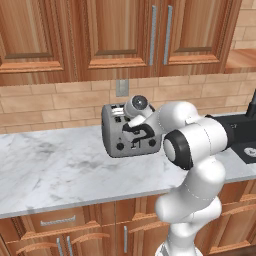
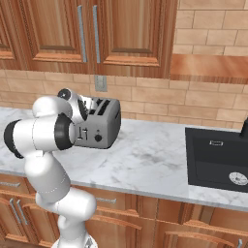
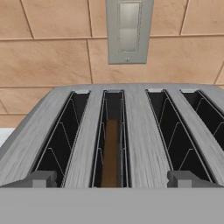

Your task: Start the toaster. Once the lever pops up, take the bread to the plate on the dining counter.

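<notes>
- Right now I see the toaster [image 1: 125, 131] sitting on the marble worktop [image 1: 55, 165], close to the brick wall [image 1: 60, 102].
- My gripper [image 1: 136, 131] hangs just over the toaster's front top edge, with its fingers spread wide and nothing in them.
- Down in the second slot from the left, I see the bread [image 3: 110, 151].
- A grey light switch [image 3: 128, 30] sits behind the toaster.
- I see a black sink [image 2: 215, 157] off to the right.

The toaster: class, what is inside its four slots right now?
In the hand view, the toaster holds one brown slice, the bread, sunk in the second slot from the left. The other three slots show just wire guides. Only the bread's top edge is visible; its faces are hidden.
</notes>
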